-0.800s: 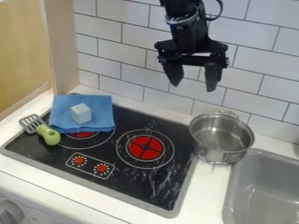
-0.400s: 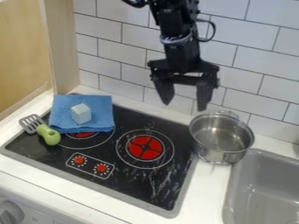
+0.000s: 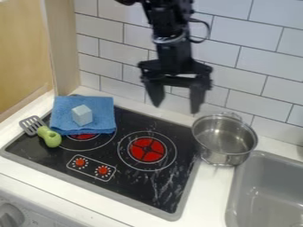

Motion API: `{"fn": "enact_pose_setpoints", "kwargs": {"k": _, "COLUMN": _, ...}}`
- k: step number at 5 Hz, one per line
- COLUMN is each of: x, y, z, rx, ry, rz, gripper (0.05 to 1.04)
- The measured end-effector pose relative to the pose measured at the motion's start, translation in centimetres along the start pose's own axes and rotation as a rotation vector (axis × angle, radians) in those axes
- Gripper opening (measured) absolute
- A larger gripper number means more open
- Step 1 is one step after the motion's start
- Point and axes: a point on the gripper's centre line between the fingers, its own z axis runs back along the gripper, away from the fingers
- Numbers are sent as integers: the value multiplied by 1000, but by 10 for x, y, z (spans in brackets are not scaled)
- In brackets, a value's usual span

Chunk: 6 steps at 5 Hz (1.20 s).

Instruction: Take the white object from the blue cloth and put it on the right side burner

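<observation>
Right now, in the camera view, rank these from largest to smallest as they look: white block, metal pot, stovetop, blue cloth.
1. Stovetop
2. Metal pot and blue cloth: too alike to rank
3. White block

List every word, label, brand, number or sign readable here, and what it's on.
No text can be read.
Marks around the left red knob and right red knob on the stove: too small.
Faint marks beside the gray knob on the front panel: too small.

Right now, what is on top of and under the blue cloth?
On the cloth sits a white block. Under it, part of the left burner peeks out; the rest is covered.
</observation>
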Motion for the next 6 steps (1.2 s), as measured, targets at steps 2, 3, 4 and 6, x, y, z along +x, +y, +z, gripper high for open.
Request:
{"fn": "enact_pose_setpoints", "kwargs": {"k": 2, "x": -6, "y": 54, "z": 11, "rx": 85, "ry": -35, "rz": 157, "gripper": 998}}
{"fn": "enact_pose_setpoints", "kwargs": {"k": 3, "x": -13, "y": 75, "z": 15, "rx": 130, "ry": -4, "rz": 212, "gripper": 998}}
{"fn": "enact_pose_setpoints", "kwargs": {"k": 4, "x": -16, "y": 97, "z": 19, "rx": 142, "ry": -10, "rz": 263, "gripper": 998}}
{"fn": "enact_pose_setpoints", "kwargs": {"k": 6, "x": -23, "y": 123, "z": 20, "rx": 163, "ry": 3, "rz": 339, "gripper": 998}}
